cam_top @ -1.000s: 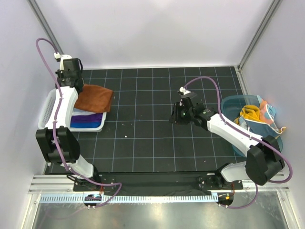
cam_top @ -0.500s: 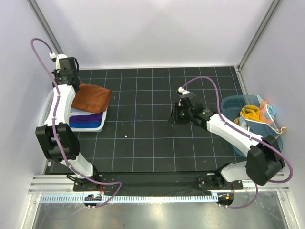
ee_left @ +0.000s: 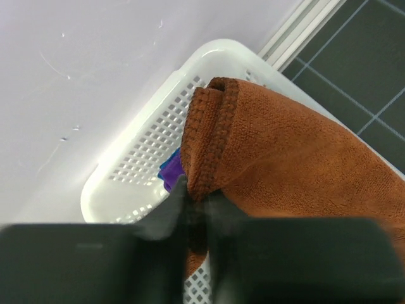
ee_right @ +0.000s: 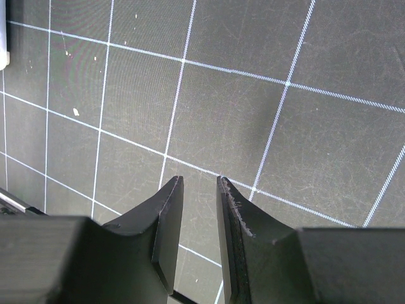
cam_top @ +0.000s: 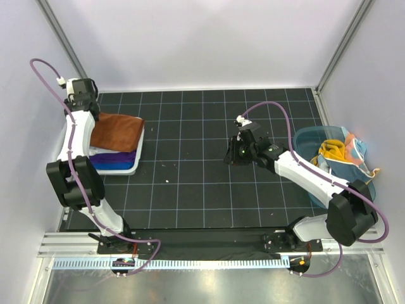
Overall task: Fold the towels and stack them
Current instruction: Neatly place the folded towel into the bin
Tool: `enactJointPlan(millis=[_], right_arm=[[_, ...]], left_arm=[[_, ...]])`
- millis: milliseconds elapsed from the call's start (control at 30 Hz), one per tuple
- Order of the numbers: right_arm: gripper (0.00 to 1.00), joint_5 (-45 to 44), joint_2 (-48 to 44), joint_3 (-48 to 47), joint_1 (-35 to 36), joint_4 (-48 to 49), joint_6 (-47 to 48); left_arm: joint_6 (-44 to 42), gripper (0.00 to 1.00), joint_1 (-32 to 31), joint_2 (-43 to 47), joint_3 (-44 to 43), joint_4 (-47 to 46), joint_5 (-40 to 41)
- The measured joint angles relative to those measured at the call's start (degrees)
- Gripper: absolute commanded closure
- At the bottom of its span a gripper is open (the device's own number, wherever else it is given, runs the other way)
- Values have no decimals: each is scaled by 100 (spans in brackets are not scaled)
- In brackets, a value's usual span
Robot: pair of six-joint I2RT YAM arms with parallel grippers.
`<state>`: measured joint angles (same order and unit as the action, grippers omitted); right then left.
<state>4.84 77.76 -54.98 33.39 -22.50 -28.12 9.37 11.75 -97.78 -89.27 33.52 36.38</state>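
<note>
High rear camera and close left-wrist camera share the basket [cam_top: 120,171] [ee_left: 139,145] and brown towel [cam_top: 117,130] [ee_left: 297,164].

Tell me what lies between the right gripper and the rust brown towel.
In the top view, only bare black gridded mat with a few pale specks lies between the right gripper and the rust brown towel.

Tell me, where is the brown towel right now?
Top view, far left: the rust brown towel lies over the white basket, on a purple towel, with the left gripper pinching its edge.

White-and-black arms [cam_top: 304,174] trailing purple cables [cam_top: 39,61].
</note>
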Motion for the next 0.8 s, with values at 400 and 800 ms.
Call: enactJointPlan(millis=[400, 800], right_arm=[[65, -2, 0, 0, 2, 13, 85], [64, -249, -28, 0, 4, 4, 83]], left_arm=[[691, 33, 203, -190, -256, 286, -448], [1187, 32, -216, 557, 404, 225, -1200]])
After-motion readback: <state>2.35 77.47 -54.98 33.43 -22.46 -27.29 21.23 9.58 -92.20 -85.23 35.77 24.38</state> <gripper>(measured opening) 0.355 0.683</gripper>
